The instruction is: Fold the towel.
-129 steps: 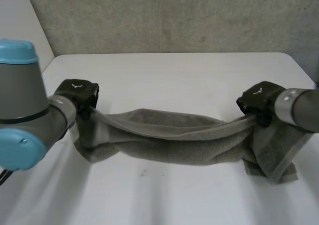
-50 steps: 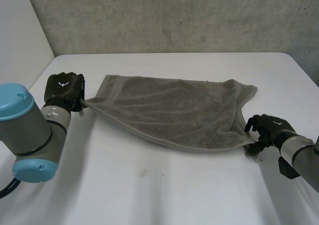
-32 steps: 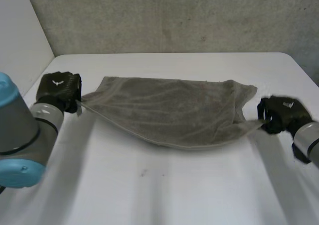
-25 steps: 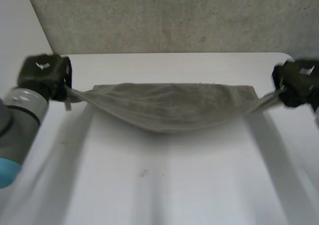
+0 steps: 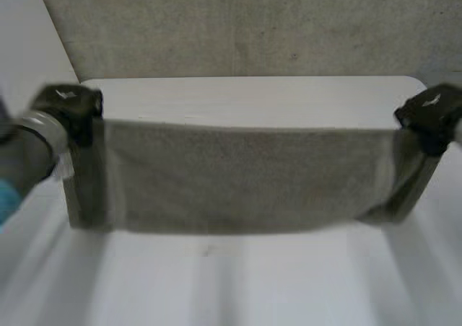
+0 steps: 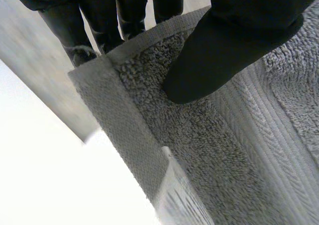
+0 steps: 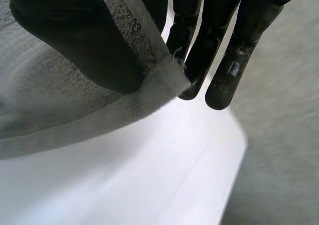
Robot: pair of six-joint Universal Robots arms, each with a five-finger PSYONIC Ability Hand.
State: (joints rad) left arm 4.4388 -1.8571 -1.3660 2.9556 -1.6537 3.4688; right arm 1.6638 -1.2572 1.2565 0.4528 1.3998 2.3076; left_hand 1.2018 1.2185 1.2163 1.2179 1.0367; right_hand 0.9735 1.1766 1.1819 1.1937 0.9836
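A white tag (image 6: 177, 200) sewn at the towel's (image 5: 245, 178) corner bears print too blurred to read. The towel hangs stretched over the white desk (image 5: 253, 283), before a grey wall (image 5: 253, 23). The left hand (image 5: 68, 104) pinches one top corner between thumb and fingers (image 6: 129, 11); the right hand (image 5: 433, 113) pinches the other likewise.

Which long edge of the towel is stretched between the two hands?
The upper edge of the towel: it runs straight from the left hand to the right hand, each pinching a corner; the lower edge hangs unheld.
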